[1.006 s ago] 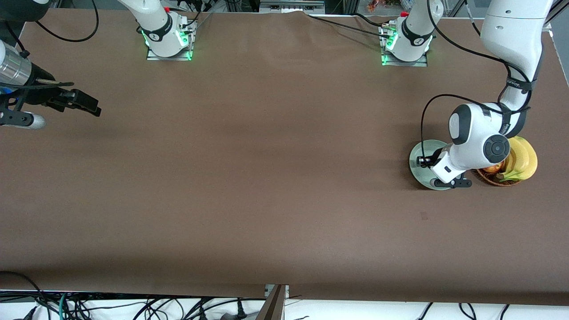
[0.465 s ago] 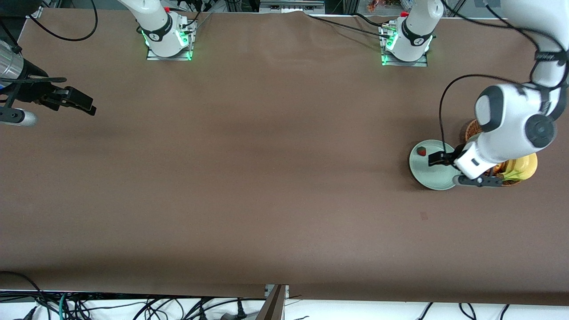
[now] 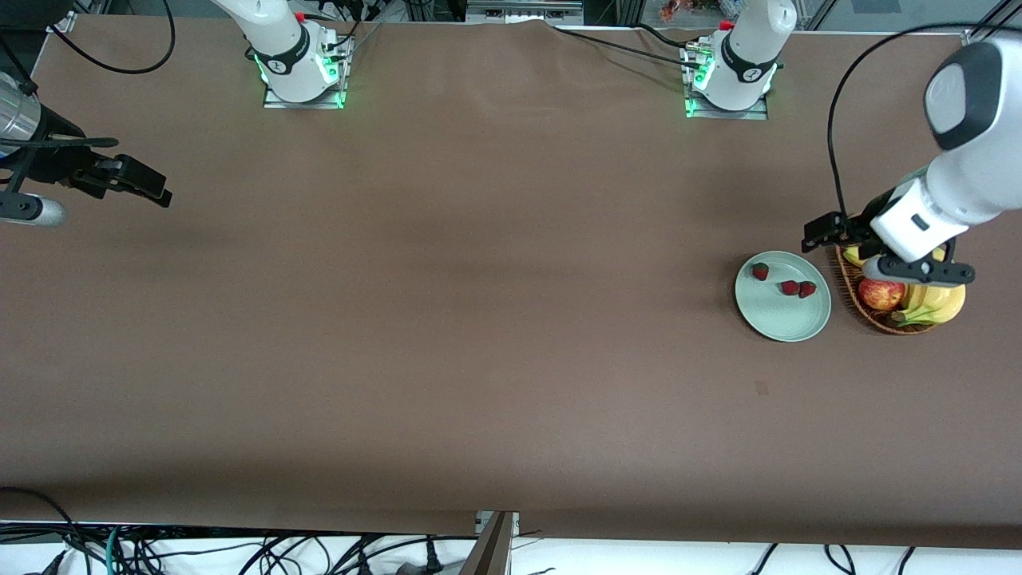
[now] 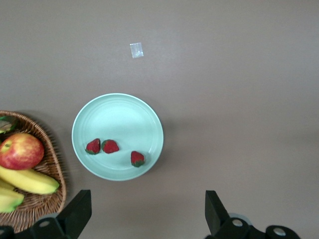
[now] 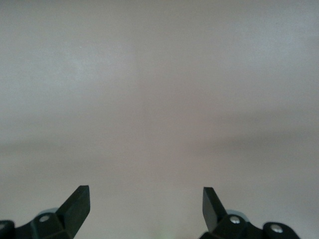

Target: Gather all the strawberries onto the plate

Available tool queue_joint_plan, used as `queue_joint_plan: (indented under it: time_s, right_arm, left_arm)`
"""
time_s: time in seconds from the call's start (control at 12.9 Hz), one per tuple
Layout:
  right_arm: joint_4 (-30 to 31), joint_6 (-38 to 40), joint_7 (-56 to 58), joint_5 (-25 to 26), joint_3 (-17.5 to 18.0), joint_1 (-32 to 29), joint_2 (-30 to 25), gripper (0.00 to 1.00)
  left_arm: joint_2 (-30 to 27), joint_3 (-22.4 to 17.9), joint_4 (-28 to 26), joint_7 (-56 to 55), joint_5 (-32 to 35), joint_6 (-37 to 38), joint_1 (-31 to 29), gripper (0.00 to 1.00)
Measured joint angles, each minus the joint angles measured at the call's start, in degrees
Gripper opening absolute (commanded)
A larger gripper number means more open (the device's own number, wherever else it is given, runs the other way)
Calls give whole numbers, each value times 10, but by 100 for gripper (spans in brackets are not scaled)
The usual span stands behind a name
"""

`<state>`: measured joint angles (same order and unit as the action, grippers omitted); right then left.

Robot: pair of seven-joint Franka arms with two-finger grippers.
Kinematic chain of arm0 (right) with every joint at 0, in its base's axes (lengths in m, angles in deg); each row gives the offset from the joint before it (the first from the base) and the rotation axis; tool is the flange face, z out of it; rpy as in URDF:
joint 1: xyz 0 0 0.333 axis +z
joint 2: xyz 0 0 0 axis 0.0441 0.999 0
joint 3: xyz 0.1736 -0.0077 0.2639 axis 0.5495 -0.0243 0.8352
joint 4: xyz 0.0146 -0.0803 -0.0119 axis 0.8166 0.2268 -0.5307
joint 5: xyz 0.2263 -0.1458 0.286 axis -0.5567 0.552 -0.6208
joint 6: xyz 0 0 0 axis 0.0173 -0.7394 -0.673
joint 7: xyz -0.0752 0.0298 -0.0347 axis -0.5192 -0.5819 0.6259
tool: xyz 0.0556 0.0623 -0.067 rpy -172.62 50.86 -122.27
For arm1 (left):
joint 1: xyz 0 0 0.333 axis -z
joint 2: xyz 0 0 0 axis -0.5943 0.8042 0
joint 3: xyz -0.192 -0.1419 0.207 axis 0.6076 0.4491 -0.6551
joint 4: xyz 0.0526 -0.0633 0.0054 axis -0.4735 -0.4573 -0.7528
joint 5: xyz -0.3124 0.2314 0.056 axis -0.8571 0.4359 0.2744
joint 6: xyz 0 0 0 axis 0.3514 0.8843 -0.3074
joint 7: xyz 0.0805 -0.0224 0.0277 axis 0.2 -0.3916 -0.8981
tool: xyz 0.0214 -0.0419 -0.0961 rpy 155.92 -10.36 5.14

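Since a second ago the left gripper point(image 3: 822, 229) has lifted off the plate point(image 3: 782, 319) and drawn back toward the basket point(image 3: 878, 319), uncovering the berries. Three strawberries point(image 3: 789, 287) lie on the mint plate: one alone near its 10 o'clock rim, two touching each other around 2 o'clock of its centre. From the berries, the left gripper hangs at about 1 o'clock, up in the air over the table just beside the basket's rim, fingers point(image 4: 75, 214) spread wide and holding nothing. The wicker basket sits just beside the plate at its 3 o'clock, carrying an apple point(image 3: 881, 294) and bananas point(image 3: 938, 303). Well apart, at the right arm's end of the table, the right gripper point(image 3: 152, 188) waits over bare tabletop, fingers point(image 5: 75, 206) likewise released.
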<state>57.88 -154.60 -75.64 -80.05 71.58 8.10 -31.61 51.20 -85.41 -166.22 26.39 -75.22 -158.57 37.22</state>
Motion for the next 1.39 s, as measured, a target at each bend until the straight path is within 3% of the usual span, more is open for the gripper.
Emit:
queue_joint_plan:
  time_s: [0.39,1.39]
  right_arm:
    - [0,-1,0,0,2,0,1,100]
    - [-4,-30,0,-2,9,2,3,100]
  left_arm:
    - [-51,35,6,-37,1,69,1,100]
    - [-54,4,75,-17,35,134,-7,100]
